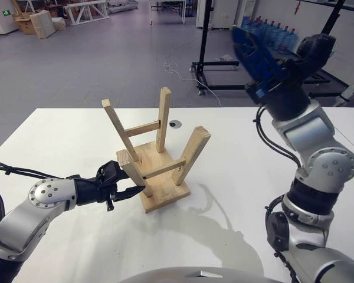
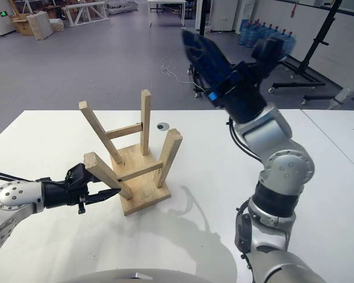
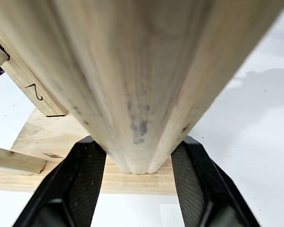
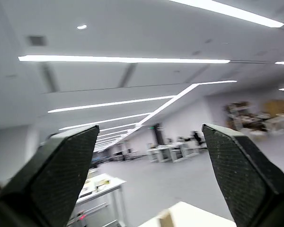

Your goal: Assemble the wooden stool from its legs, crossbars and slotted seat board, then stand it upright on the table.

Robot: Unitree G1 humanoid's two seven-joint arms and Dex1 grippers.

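Note:
The wooden stool (image 1: 159, 159) stands upside down on the white table (image 1: 236, 153). Its seat board (image 1: 168, 193) lies flat and its legs point up, joined by crossbars (image 1: 143, 129). My left gripper (image 1: 137, 190) is low at the stool's near left side, shut on the middle of the nearest leg (image 1: 131, 171). In the left wrist view, the black fingers (image 3: 85, 184) press both sides of that leg (image 3: 132, 94) well above the board. My right gripper (image 1: 252, 52) is raised high over the table's far right, open and holding nothing, its pads (image 4: 68, 175) spread wide toward the ceiling.
A small round grommet (image 1: 175, 124) sits in the table behind the stool. Bare tabletop lies to the right of the stool and in front of it. A black wheeled frame (image 1: 207, 59) and blue water bottles (image 1: 280, 36) stand on the floor beyond the far edge.

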